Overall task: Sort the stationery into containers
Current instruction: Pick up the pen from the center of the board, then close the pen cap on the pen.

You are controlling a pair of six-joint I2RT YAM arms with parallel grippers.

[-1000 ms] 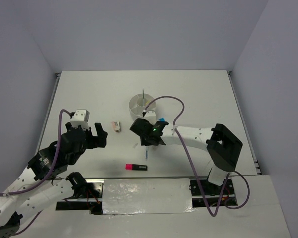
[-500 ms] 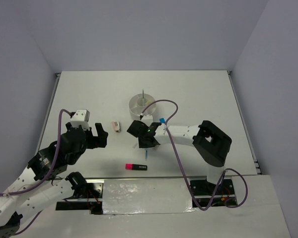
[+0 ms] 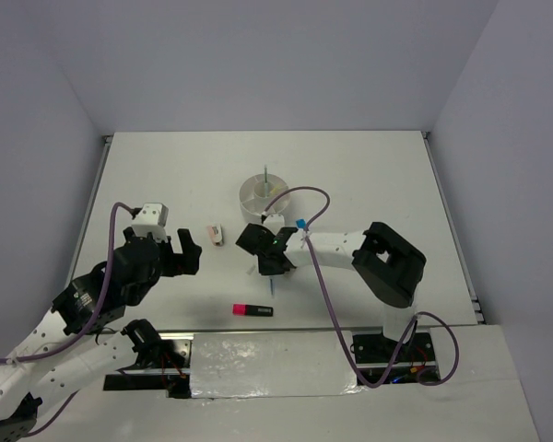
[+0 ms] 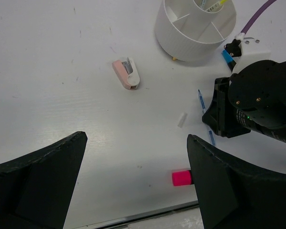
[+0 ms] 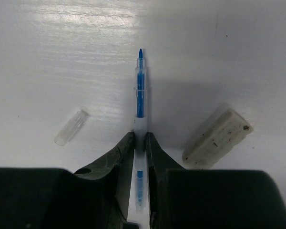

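There was the white desk, and toward its middle stood the round white cup, divided inside, with a thin pen poking up from it. The left pincer hung over the near-left side, its fingers spread wide with nothing between them. The right pincer was down at the desk just in front of the cup, pinching the clear barrel of a blue pen that lay on the surface, tip pointing away from the wrist. A pink-and-black highlighter lay near the front edge. A small pink-and-white piece sat left of the cup. Flanking the pen but apart from it were a grubby white eraser on one side and a tiny clear cap on the other.
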